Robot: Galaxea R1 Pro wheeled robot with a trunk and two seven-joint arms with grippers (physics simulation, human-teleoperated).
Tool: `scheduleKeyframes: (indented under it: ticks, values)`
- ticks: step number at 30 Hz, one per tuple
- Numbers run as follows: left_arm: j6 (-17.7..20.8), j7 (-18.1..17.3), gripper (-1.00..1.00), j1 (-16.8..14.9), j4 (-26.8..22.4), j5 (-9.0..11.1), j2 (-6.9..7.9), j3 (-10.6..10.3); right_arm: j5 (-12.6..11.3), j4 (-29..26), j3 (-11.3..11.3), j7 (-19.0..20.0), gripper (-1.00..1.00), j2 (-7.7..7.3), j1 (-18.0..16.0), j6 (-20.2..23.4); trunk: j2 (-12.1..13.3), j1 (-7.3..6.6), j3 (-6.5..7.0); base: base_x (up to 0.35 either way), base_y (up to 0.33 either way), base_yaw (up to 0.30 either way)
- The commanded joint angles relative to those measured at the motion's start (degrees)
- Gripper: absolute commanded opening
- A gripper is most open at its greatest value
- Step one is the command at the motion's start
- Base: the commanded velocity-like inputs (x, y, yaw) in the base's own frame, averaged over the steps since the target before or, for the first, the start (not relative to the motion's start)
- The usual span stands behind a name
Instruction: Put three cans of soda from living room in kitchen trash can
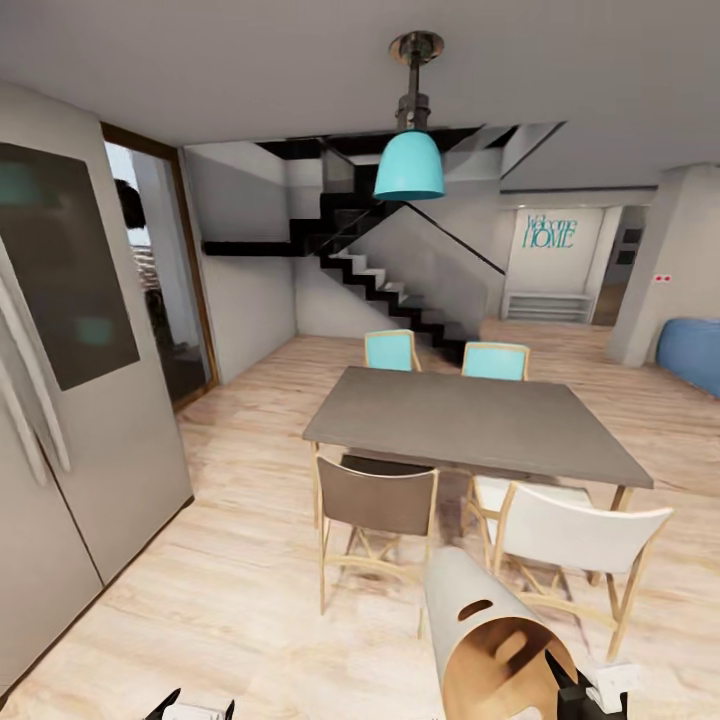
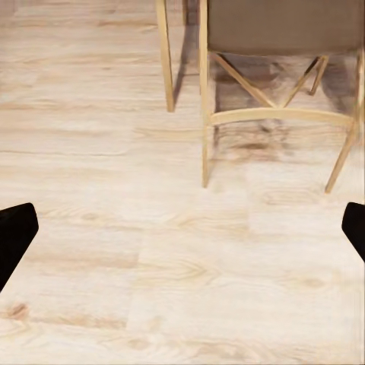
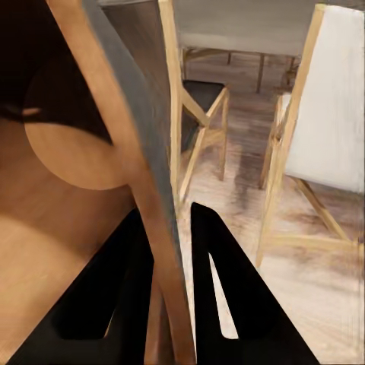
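The tash can (image 1: 470,610), light grey with a tan inside and an oval handle slot, hangs tilted low at the right of the head view, its mouth turned toward me. My right gripper (image 1: 575,690) is shut on its rim. The right wrist view shows the two black fingers (image 3: 114,289) pinching the can's wall (image 3: 129,129) from either side. My left gripper (image 1: 190,708) sits at the bottom edge, open, its fingertips wide apart over bare wood floor (image 2: 182,251). The cans of soda are out of view.
This is the kitchen. The grey fridge (image 1: 60,400) stands close on the left. Ahead is a grey dining table (image 1: 480,420) with a brown chair (image 1: 375,505) and a white chair (image 1: 575,535) on my side. A teal pendant lamp (image 1: 409,165) and stairs (image 1: 390,290) lie beyond.
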Motion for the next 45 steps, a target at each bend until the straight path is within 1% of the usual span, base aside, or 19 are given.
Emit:
scheduleKeyframes:
  ticks: [1, 15, 28, 45]
  values:
    - [0.0, 0.0, 1.0, 0.0, 0.0, 0.0, 0.0, 0.0, -0.5, -0.1, -0.1, 0.3, -1.0, 0.01, 0.0, 0.0, 0.0, 0.0, 0.01, 0.0, -0.283, -0.252]
    - [-0.1, 0.1, 1.0, 0.0, 0.0, 0.0, 0.0, 0.0, -0.5, -0.1, -0.1, 0.3, -1.0, 0.01, 0.0, 0.0, 0.0, 0.0, 0.01, 0.0, -0.285, -0.248]
    - [-0.1, 0.1, 1.0, 0.0, 0.0, 0.1, 0.0, 0.0, -0.6, -0.1, 0.0, 0.4, -1.0, 0.18, 0.0, 0.0, 0.0, 0.0, 0.01, 0.0, -0.288, -0.087]
    - [-0.1, 0.1, 1.0, 0.0, 0.0, 0.1, 0.0, 0.0, -0.6, -0.1, -0.1, 0.3, -1.0, 0.19, 0.0, 0.0, 0.0, 0.0, 0.31, 0.0, -0.289, -0.244]
